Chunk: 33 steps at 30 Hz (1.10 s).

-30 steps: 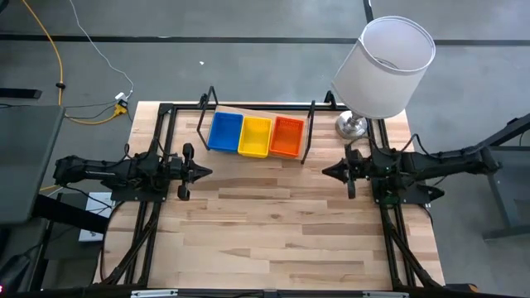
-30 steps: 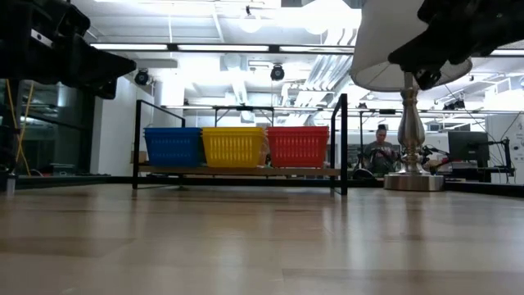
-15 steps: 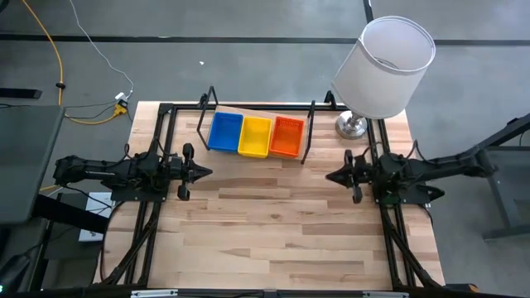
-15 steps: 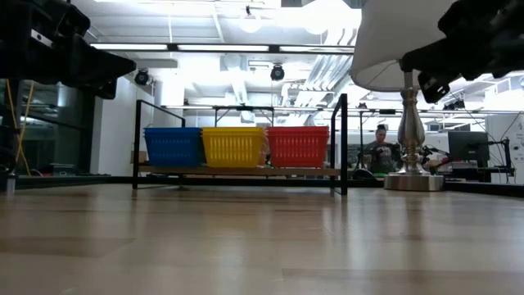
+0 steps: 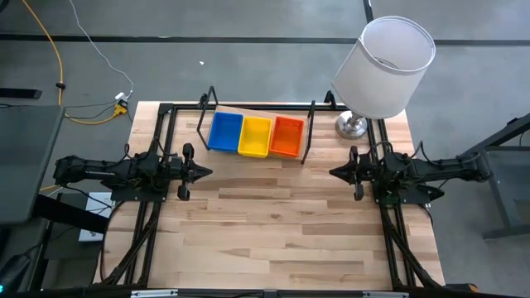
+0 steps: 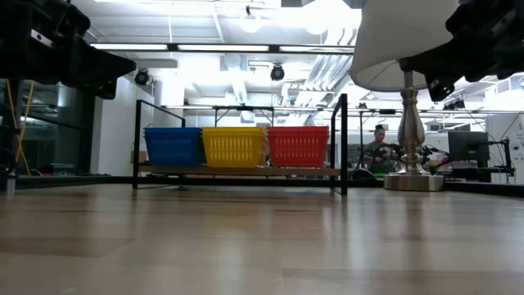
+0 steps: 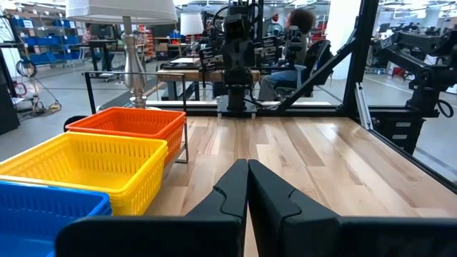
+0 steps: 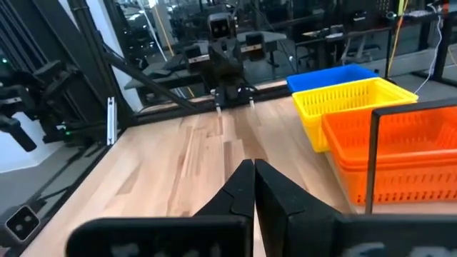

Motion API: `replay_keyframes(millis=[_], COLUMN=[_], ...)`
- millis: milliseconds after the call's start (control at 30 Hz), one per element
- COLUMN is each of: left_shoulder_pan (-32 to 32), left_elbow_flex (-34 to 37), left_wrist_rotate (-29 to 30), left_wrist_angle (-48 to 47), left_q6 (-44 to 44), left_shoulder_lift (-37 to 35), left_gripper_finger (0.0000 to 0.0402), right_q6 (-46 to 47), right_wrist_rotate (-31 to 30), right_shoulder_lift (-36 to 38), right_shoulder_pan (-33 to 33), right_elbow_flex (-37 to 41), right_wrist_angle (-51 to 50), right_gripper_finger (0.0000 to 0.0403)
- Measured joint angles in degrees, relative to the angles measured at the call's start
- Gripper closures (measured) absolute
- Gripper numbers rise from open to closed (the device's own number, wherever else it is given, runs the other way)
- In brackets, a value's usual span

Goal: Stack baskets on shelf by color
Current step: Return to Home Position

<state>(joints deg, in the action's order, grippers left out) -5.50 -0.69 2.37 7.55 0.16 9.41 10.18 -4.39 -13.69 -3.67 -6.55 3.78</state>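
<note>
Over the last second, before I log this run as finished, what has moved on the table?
The right gripper, shut and empty, drew back a little from the middle of the table toward its own right side. Nothing was taken hold of or let go. The left gripper stayed parked at the left, shut. The blue stack, yellow stack and orange stack stayed side by side on the shelf.

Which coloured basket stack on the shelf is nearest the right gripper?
The orange-red plastic mesh stack, at the shelf end beside the white lamp. The yellow stack sits in the middle, the blue stack at the far end.
</note>
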Motion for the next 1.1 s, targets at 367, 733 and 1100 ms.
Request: replay_keyframes(millis=[367,733,1100], left_shoulder_pan=[0.00,0.01,0.00], left_elbow_flex=[0.00,-0.02,-0.02], left_wrist_rotate=[-0.02,-0.02,-0.01], left_wrist_angle=[0.00,0.00,0.00], left_q6=[0.00,0.00,0.00], left_shoulder_lift=[0.02,0.01,0.00], left_gripper_finger=[0.0400,0.0398,0.0398], right_q6=[-0.01,-3.06,-9.05], right_wrist_rotate=[2.49,6.36,4.82], right_shoulder_lift=[0.32,5.21,5.15], right_shoulder_pan=[0.74,11.02,10.74], right_elbow_flex=[5.56,5.57,5.57], right_wrist_angle=[9.04,-1.78,-4.05], right_gripper_finger=[0.0403,0.0403,0.0403])
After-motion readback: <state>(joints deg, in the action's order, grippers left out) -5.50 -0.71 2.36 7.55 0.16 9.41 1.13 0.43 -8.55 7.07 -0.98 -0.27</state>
